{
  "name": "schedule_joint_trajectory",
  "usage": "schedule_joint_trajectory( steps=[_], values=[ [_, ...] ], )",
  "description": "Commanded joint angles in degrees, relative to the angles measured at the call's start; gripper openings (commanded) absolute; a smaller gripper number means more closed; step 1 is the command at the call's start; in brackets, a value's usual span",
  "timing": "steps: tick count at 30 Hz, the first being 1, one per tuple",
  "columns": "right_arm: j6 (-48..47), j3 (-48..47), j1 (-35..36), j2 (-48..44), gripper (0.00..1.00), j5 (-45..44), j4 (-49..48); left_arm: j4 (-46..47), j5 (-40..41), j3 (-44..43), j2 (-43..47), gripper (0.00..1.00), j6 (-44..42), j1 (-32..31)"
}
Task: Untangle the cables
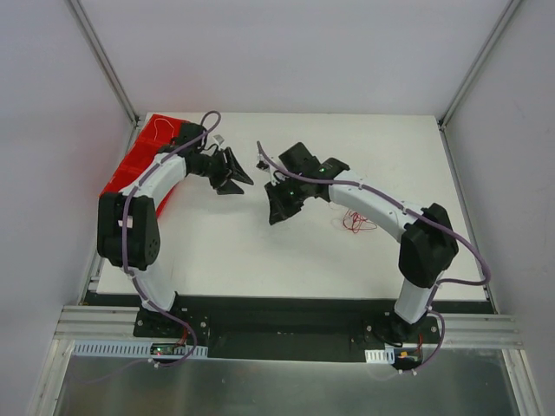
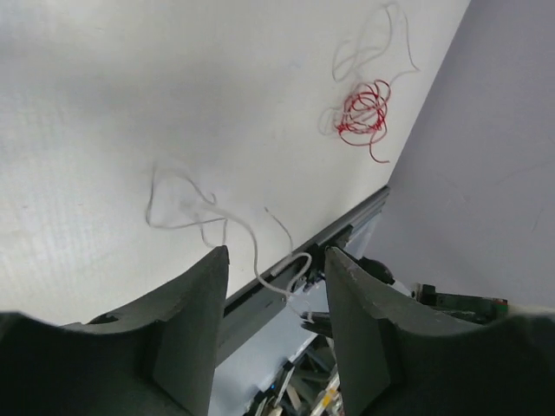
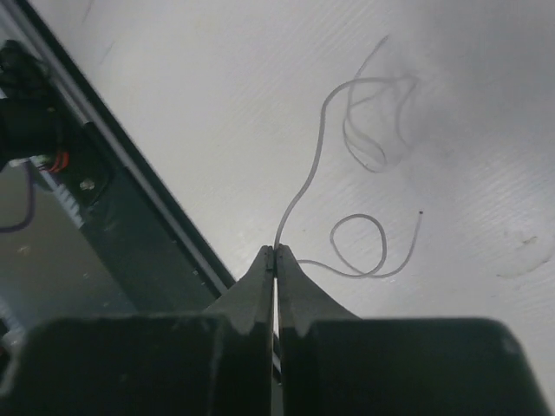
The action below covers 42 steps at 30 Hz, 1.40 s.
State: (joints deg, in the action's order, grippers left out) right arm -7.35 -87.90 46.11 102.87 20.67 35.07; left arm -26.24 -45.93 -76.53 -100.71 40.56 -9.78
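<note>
A tangle of red cables lies on the white table, with a pale grey cable curling beside it; from above the red cables sit under my right arm. My left gripper is open. A thin white cable runs just past its fingertips, not pinched. My right gripper is shut on a pale grey cable, which rises from the tips and loops over the table. A second strand curls to the right of the jaws.
A red bin stands at the table's left edge, behind my left arm. The table's dark front rail runs well away from my right gripper. Grey walls close in both sides.
</note>
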Motion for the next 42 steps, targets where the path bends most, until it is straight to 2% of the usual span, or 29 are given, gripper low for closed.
schedule_joint_trajectory(
  steps=[1, 3, 8, 11, 14, 17, 26, 34, 36, 38, 42],
  values=[
    [1.9, 0.6, -5.8, -4.2, 0.00, 21.7, -0.3, -3.5, 4.0, 1.9, 5.2, 0.52, -14.0, 1.5],
    [4.5, 1.5, -8.4, -5.0, 0.00, 28.6, -2.8, -3.4, 1.3, 2.7, 7.6, 0.57, -19.0, 1.5],
    [12.6, 3.0, -13.5, -6.0, 0.00, 40.8, -7.8, 0.7, -11.2, 3.0, 11.5, 0.59, -27.7, -0.8],
    [14.3, 3.7, -15.1, -6.5, 0.00, 44.5, -9.1, 3.9, -11.1, 3.2, 13.0, 0.59, -30.3, -4.8],
    [14.9, 4.5, -16.5, -7.0, 0.00, 46.4, -9.1, 13.2, -10.7, 6.8, 15.8, 0.60, -29.9, -8.1],
    [15.4, 5.6, -17.5, -7.9, 0.00, 46.8, -9.0, 20.3, -9.1, 9.4, 17.1, 0.59, -29.4, -10.1],
    [17.7, 4.8, -18.2, -8.7, 0.00, 46.7, -9.2, 18.4, 8.7, 9.8, 18.5, 0.52, -37.8, -15.8],
    [20.5, 3.3, -18.1, -8.5, 0.00, 47.4, -10.5, 19.4, 16.0, 7.5, 15.5, 0.70, -35.5, -18.3],
    [21.2, 3.2, -18.0, -8.6, 0.00, 47.8, -11.2, 20.8, 16.4, 7.3, 14.4, 0.70, -33.6, -18.5],
    [21.4, 3.3, -17.8, -9.0, 0.00, 47.7, -11.3, 21.1, 17.4, 6.7, 13.3, 0.64, -32.6, -18.5],
    [21.6, 4.2, -18.0, -10.4, 0.00, 46.7, -11.0, 16.1, 26.4, 5.0, 11.9, 0.25, -33.4, -17.4]
  ],
)
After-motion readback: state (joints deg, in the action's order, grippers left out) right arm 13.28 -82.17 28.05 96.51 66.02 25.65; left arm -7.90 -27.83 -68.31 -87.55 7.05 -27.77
